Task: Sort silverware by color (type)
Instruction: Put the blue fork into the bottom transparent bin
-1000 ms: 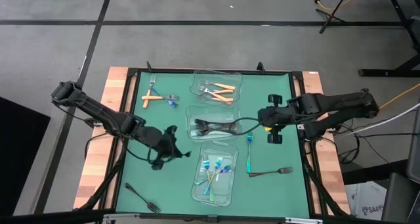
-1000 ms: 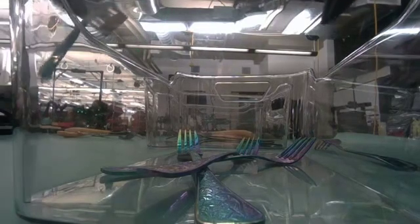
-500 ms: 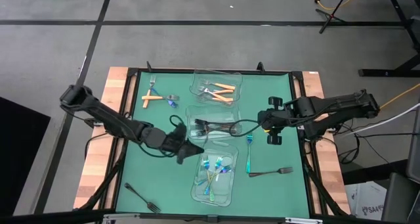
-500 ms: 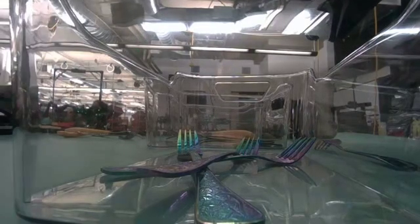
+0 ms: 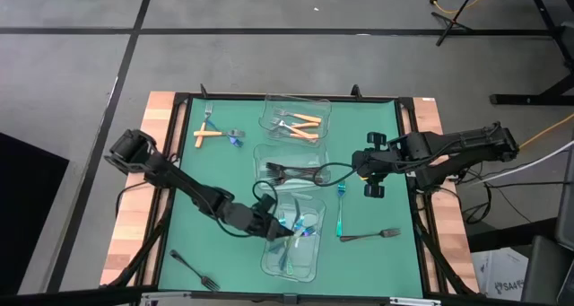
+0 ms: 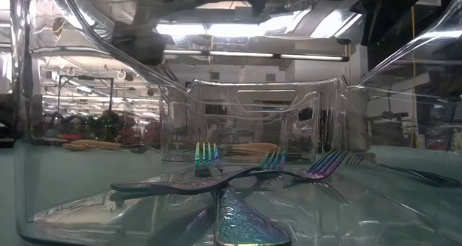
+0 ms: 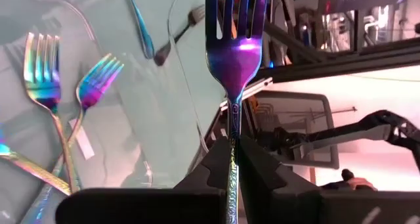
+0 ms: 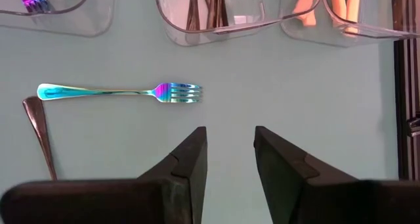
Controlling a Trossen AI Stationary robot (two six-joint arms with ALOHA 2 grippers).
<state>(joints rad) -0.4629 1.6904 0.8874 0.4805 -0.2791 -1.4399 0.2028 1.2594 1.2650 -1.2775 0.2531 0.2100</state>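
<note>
Left gripper [image 7: 231,159] clamped on the handle of an iridescent fork [image 7: 236,46], tines pointing away from the fingers, poised over the near container [image 5: 291,237] where more iridescent forks [image 7: 41,69] lie just beneath. Right gripper [image 8: 228,148] parked with fingers apart and holding nothing, hovering over bare mat; another iridescent fork [image 8: 118,91] flat just ahead of it, a dark fork [image 5: 368,235] beyond that.

Likely trouble: narrow grip low on a long handle, so possible swivel or slip on release; a drop from too high could bounce off the pile or catch the container wall and land outside. Also possible: nudging the light container sideways with the fingers.

Green mat [image 5: 224,171] framed in black on a wooden table [image 5: 161,104]; grey floor around. Cluttered, brightly lit workshop beyond.
</note>
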